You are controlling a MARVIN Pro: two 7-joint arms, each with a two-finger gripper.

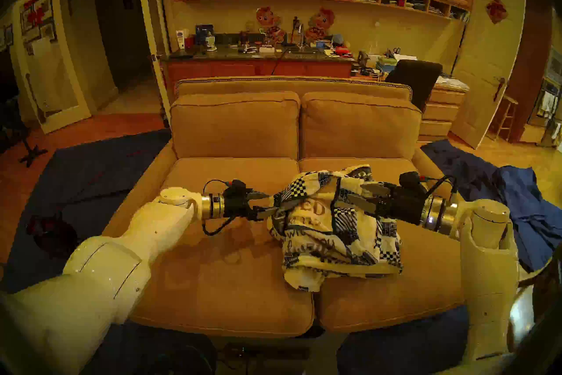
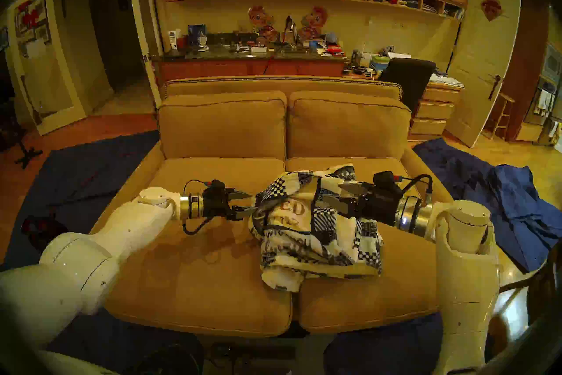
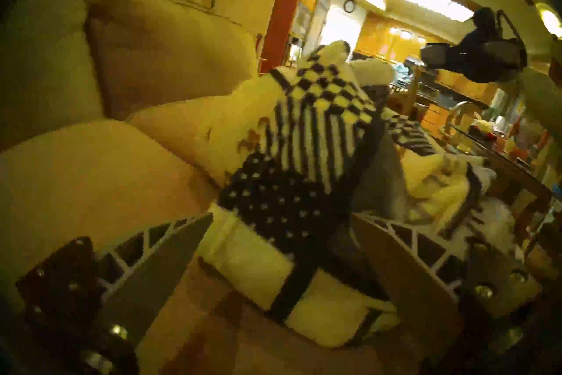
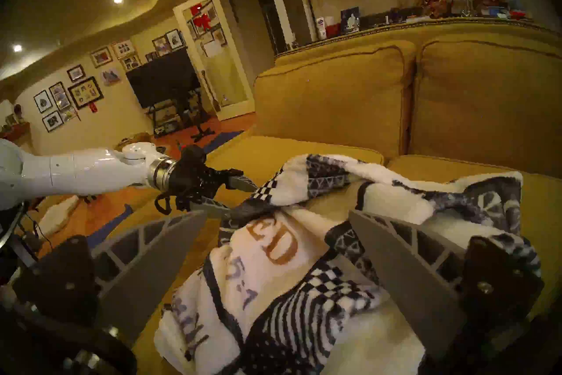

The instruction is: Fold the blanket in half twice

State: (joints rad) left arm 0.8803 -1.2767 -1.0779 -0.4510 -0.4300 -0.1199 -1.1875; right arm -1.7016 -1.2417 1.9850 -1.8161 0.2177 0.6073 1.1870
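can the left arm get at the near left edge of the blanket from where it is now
Probably yes. The left tool is open, its tips already at the left side of the crumpled blanket, and only bare sofa cushion lies below. The right tool hovers over the blanket's far side, clear of that path.

the blanket (image 4: 273,243) carries the only print that can be read: large tan letters "ed" on a cream panel, seen from the right wrist and, smaller, from the head views (image 1: 316,210). below them run grey characters that look like "5:4", though this is uncertain. further lettering lower on the blanket is too creased and blurred to make out.
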